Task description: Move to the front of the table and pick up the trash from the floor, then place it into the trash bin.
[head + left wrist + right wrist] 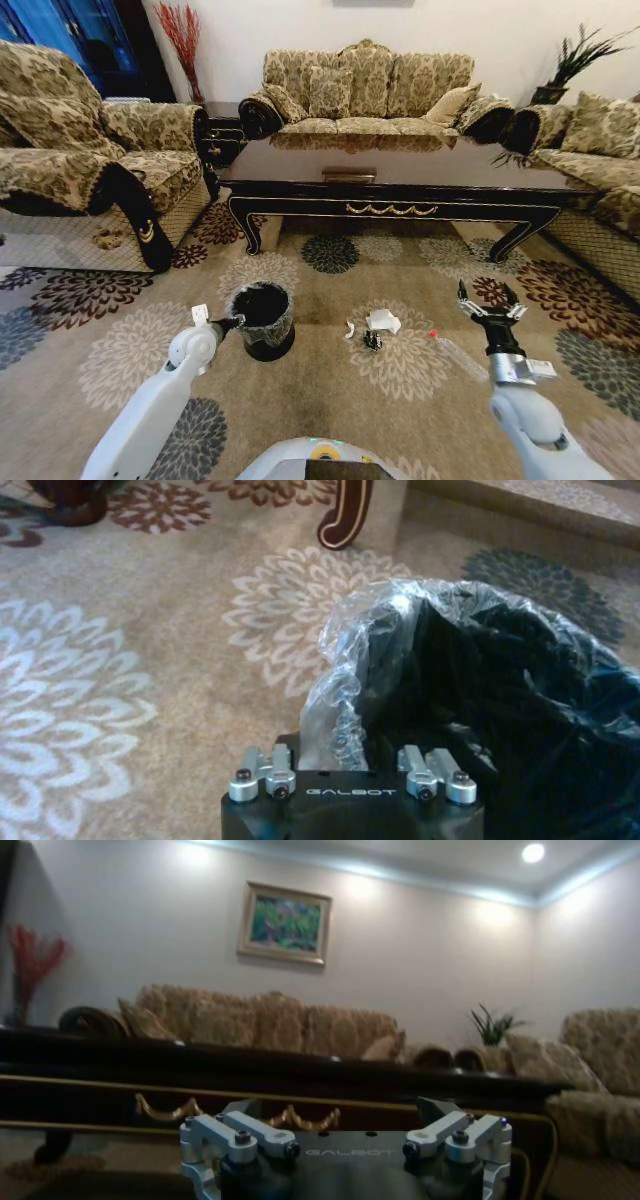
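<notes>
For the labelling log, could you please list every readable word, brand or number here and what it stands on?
"GALBOT": on the black body of the left gripper, by the round black trash bin.
"GALBOT", fainter: on the right gripper.
Nothing else bears legible text.

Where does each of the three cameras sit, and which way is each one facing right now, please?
Head view: high on the robot, looking forward and down over the floor, trash bin, trash and table; both arms show, left tool at the bin, right tool open and raised.
Left wrist view: looks down past its own tool base into the lined bin.
Right wrist view: faces level toward the table's gold-trimmed apron and the sofa.
Shared: head and left wrist show the bin; head and right wrist the table.
</notes>
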Robot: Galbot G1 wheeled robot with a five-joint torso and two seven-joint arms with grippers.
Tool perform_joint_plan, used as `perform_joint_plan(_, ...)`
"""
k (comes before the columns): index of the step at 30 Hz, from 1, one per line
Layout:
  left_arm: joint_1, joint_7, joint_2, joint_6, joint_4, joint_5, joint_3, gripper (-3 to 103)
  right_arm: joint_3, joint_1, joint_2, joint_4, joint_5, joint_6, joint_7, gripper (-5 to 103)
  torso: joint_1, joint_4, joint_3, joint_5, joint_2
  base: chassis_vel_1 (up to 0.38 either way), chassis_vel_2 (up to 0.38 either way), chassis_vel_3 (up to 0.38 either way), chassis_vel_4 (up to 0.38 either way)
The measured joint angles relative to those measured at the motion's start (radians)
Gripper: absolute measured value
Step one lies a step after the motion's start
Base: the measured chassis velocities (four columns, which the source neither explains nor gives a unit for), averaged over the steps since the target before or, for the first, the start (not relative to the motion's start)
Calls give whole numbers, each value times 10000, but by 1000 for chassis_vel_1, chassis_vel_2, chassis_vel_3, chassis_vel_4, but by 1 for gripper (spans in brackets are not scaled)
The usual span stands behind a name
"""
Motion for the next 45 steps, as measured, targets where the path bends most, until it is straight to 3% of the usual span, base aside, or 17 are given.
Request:
perform_joint_plan(2, 35, -4, 0, -1, -14, 3, -30, 51, -51, 34, 0, -22, 7, -74, 77, 100, 0, 0, 0, 0, 0, 0, 0, 0, 0)
perform_joint_plan(3, 111, -15, -1, -11, -40, 9, -102, 43, -174, 125, -2, -100, 63, -238, 257, 100, 0, 1, 0, 0, 0, 0, 0, 0, 0)
perform_joint_plan(6, 162, -30, -9, -20, -49, 10, -151, 39, -291, 198, -7, -177, 135, -375, 403, 100, 0, 1, 0, 0, 0, 0, 0, 0, 0)
perform_joint_plan(12, 265, -79, -80, -139, -51, 78, -273, 19, -776, 583, -81, -737, 447, -708, 877, 100, 0, 0, 1, -1, 0, 0, 0, 0, 0)
perform_joint_plan(14, 268, -87, -82, -175, -54, 85, -307, 19, -857, 669, -101, -863, 472, -738, 935, 100, 0, 1, 1, -1, 0, 0, 0, 0, 0)
perform_joint_plan(15, 271, -110, -72, -192, -87, 71, -359, 11, -991, 787, -133, -1047, 497, -795, 1025, 100, 0, 1, 1, -2, 0, 0, 0, 0, 0)
perform_joint_plan(17, 282, -127, 0, -192, -149, -5, -447, 8, -1181, 970, -181, -1347, 530, -903, 1199, 100, 0, 1, 3, -4, 0, 0, 0, 0, 0)
perform_joint_plan(27, 483, -325, 545, -71, -1099, -984, -1185, 4, -2272, 2011, -625, -3121, 815, -1468, 1440, 100, 0, -2, 2, 1, 0, 0, 0, 0, 0)
perform_joint_plan(30, 655, -583, 892, 14, -1715, -1544, -1573, 4, -2886, 2676, -898, -4360, 925, -1465, 677, 100, 0, 8, 1, 1, 0, 0, 0, 0, 0)
perform_joint_plan(31, 688, -661, 974, 36, -1905, -1695, -1631, 4, -3033, 2833, -939, -4742, 925, -1431, 455, 100, 0, 2, 2, 1, 0, 0, 0, 0, 0)
perform_joint_plan(37, 1035, -819, 1138, 100, -2562, -1969, -1948, 4, -3423, 3379, -996, -6161, 906, -1327, -19, 100, 0, -4, 1, 1, 1, 0, 0, 0, 0)
perform_joint_plan(40, 1373, -914, 1234, 128, -2947, -2041, -2220, 4, -3487, 3611, -1067, -7149, 884, -937, -985, 100, 0, 5, 1, 4, 1, 0, 0, 0, 0)
perform_joint_plan(41, 1373, -914, 1234, 128, -2947, -2041, -2220, 4, -3487, 3611, -1067, -7149, 884, -937, -985, 100, 0, 5, 1, 4, 1, 0, 0, 0, 0)
perform_joint_plan(44, 1633, -1026, 1257, 153, -3200, -2041, -2312, 4, -3143, 3697, -1324, -8190, 603, -164, -3282, 100, 0, 0, 0, 1, 1, 0, 0, 0, 0)
perform_joint_plan(45, 1651, -1037, 1246, 156, -3217, -2038, -2312, 4, -3076, 3719, -1363, -8361, 561, -47, -3622, 100, 0, -1, 0, 1, 1, 0, 0, 0, 0)
